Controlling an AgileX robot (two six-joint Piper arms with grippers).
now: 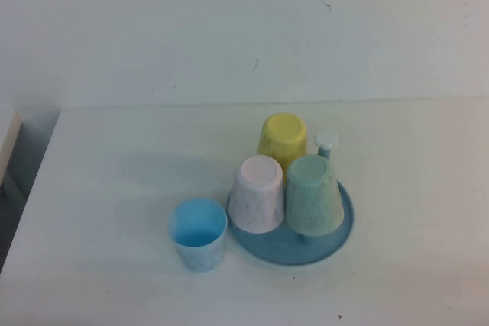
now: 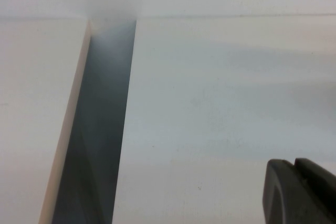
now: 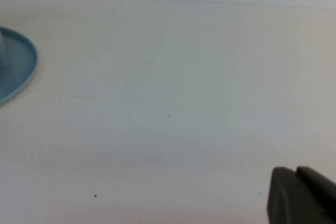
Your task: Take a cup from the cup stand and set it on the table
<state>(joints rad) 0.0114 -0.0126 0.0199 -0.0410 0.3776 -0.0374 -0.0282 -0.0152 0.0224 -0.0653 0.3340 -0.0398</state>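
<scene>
Cup (image 1: pixel 314 194) inverted on cup stand (image 1: pixel 336 236), touching pink cup (image 1: pixel 257 193); blue cup (image 1: pixel 199 234) upright on table (image 1: pixel 114 188) just beside the stand. Left gripper (image 2: pixel 302 192) near table edge; right gripper (image 3: pixel 302 195) over bare table; both are shut.

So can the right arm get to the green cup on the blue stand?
Probably yes. The green cup sits upside down on the cup stand's right side, with bare table beside it. The pink cup is on its left side. The right pincer and left pincer hang back over the table.
</scene>
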